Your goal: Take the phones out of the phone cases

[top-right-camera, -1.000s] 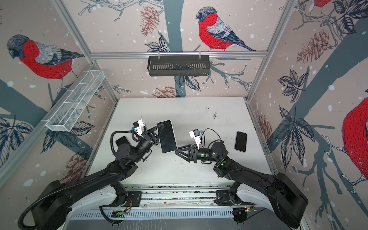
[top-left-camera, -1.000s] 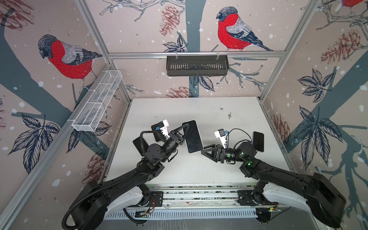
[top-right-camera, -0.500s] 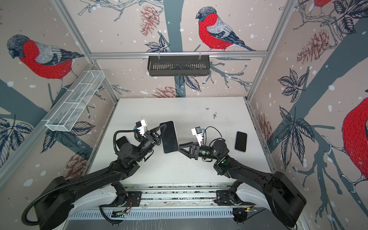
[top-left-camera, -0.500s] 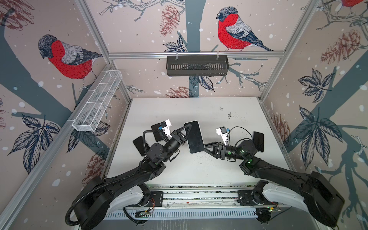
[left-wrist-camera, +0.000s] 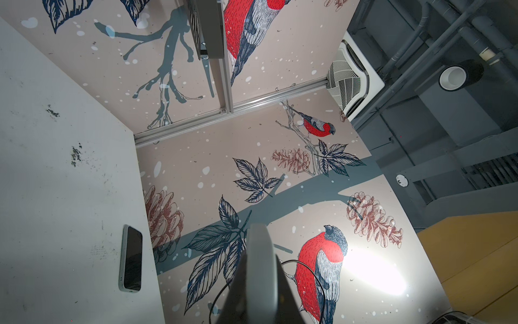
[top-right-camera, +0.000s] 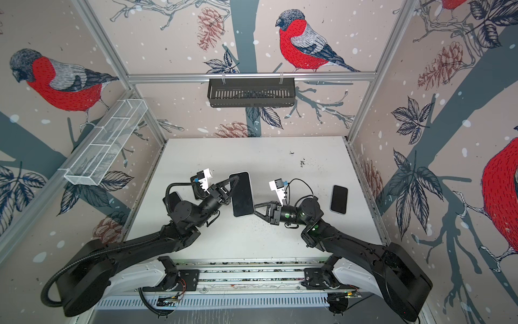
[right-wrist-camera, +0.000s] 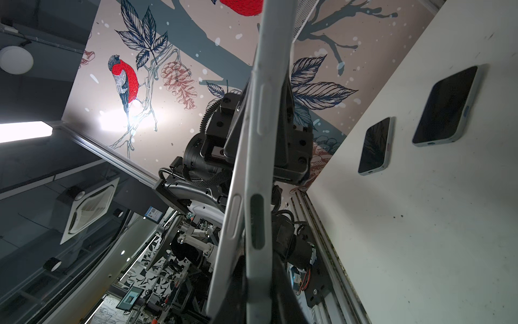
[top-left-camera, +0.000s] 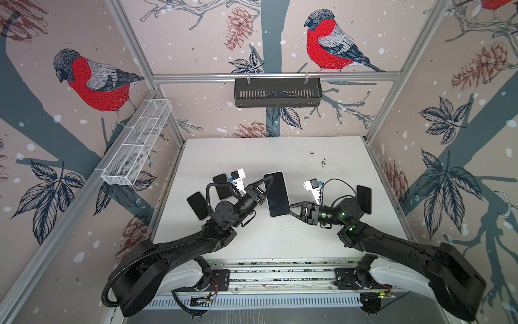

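My left gripper point(top-left-camera: 266, 190) is clamped tight on one long edge of the phone point(top-left-camera: 277, 196), lifted clear of the table point(top-left-camera: 252, 157) in its phone case point(right-wrist-camera: 258, 168), and my right gripper point(top-left-camera: 290, 209) pinches the opposite edge, jaws nearly closed.

We can read no text, brand, number or sign anywhere. In the right wrist view a small blue-and-white label point(right-wrist-camera: 152, 214) hangs on the dark wall outside the cell, too small for us to read. A lit monitor point(right-wrist-camera: 131, 299) farther off shows only a blur. The screen of a phone point(right-wrist-camera: 374, 146) lying on the tabletop point(right-wrist-camera: 420, 238) is dark and gives us no writing.
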Action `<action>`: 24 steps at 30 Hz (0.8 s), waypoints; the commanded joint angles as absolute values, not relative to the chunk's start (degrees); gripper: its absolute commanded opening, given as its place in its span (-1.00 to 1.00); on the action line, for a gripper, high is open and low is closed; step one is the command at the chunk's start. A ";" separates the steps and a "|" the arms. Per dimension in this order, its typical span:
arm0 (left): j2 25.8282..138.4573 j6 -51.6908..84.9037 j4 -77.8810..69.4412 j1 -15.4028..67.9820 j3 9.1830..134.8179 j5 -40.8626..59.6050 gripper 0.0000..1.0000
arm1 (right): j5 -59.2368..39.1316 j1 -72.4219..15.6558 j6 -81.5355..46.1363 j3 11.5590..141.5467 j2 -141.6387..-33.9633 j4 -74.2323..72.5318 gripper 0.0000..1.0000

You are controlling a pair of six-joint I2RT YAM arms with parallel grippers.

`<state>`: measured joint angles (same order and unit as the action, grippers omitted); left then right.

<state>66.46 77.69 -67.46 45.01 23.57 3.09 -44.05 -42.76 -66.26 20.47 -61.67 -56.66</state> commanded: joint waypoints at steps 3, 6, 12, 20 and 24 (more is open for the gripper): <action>68.92 76.64 -70.50 45.08 22.11 0.78 -1.00 | -43.72 -42.80 -69.00 21.52 -61.48 -54.45 -0.95; 69.94 76.44 -69.09 45.08 21.20 -0.35 -0.47 | -42.76 -42.71 -69.13 22.02 -61.85 -49.65 -0.97; 71.75 74.21 -64.32 45.18 21.80 -0.24 0.15 | -40.68 -40.97 -70.49 20.41 -61.56 -46.68 -0.98; 68.14 68.60 -49.23 45.17 22.99 -4.12 0.74 | -40.77 -35.48 -73.06 16.66 -59.70 -43.54 -0.98; 64.50 63.44 -39.11 45.31 24.82 -6.13 0.81 | -40.40 -32.88 -71.96 15.82 -58.26 -38.24 -0.98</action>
<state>66.32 69.01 -47.64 45.15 23.44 -3.22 -40.51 -34.00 -72.23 15.94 -59.13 -39.83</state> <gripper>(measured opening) 0.894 0.092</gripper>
